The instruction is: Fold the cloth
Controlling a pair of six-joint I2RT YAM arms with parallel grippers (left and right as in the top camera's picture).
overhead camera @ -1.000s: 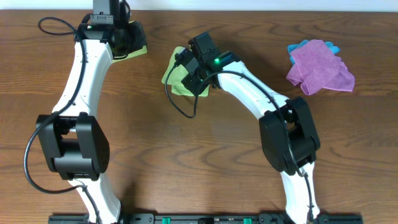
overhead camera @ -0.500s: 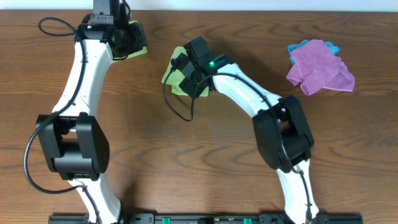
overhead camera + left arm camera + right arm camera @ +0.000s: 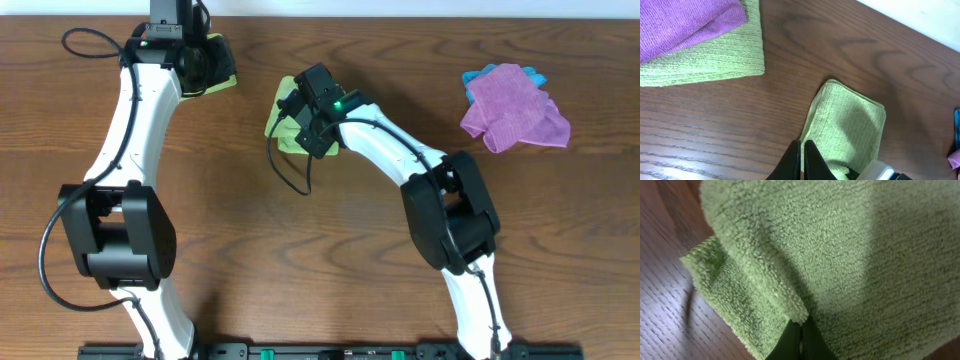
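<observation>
my left gripper point(image 3: 802, 160) hovers at the table's far left, fingers pressed together on nothing, near a folded green towel point(image 3: 705, 60) with a purple cloth point(image 3: 685, 20) on top. further right, the cloth point(image 3: 274, 122) lies on the wood near the far middle: lime-green, nubbly, folded into a small rumpled packet. my right arm stretches forward and leftward over it, right gripper point(image 3: 800, 332) pinched closed on a folded edge. far right, a purple heap point(image 3: 515, 110) lies over a blue cloth point(image 3: 487, 73).
</observation>
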